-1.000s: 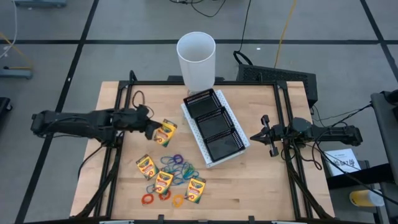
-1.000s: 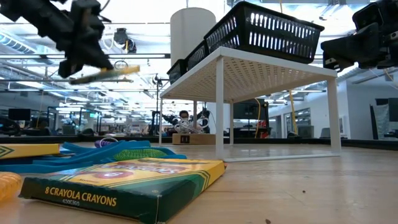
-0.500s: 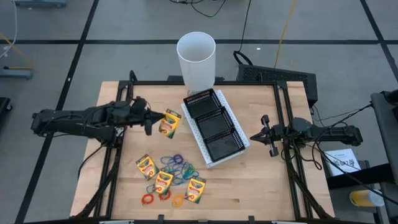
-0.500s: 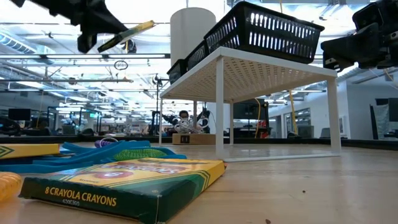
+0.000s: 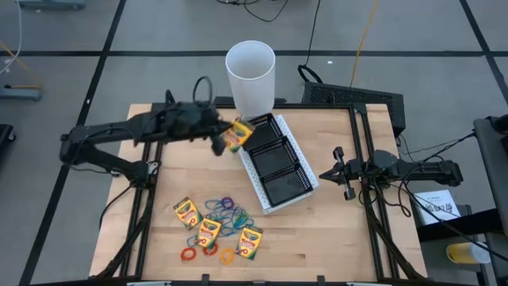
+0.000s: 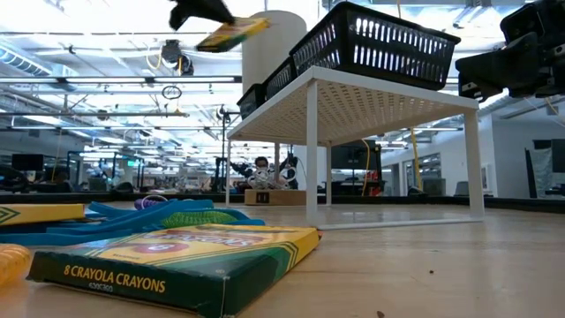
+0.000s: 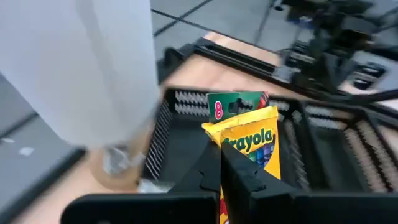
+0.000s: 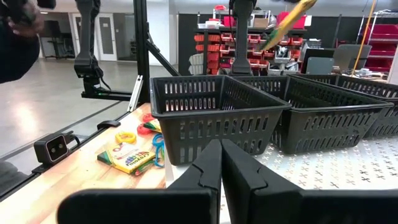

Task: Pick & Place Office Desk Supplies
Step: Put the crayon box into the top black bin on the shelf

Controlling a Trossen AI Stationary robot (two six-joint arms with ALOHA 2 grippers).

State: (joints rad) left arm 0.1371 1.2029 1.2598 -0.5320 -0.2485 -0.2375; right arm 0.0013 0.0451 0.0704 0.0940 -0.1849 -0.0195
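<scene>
The left gripper (image 5: 223, 137) pinches a crayon box (image 5: 236, 134), seemingly over the mesh tray's (image 5: 305, 184) far compartment; the right gripper (image 5: 340, 171) waits, fingers pressed together.

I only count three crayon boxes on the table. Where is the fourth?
The fourth crayon box is in the air, held by the left gripper at the far end of the black tray, beside the white cup.
</scene>
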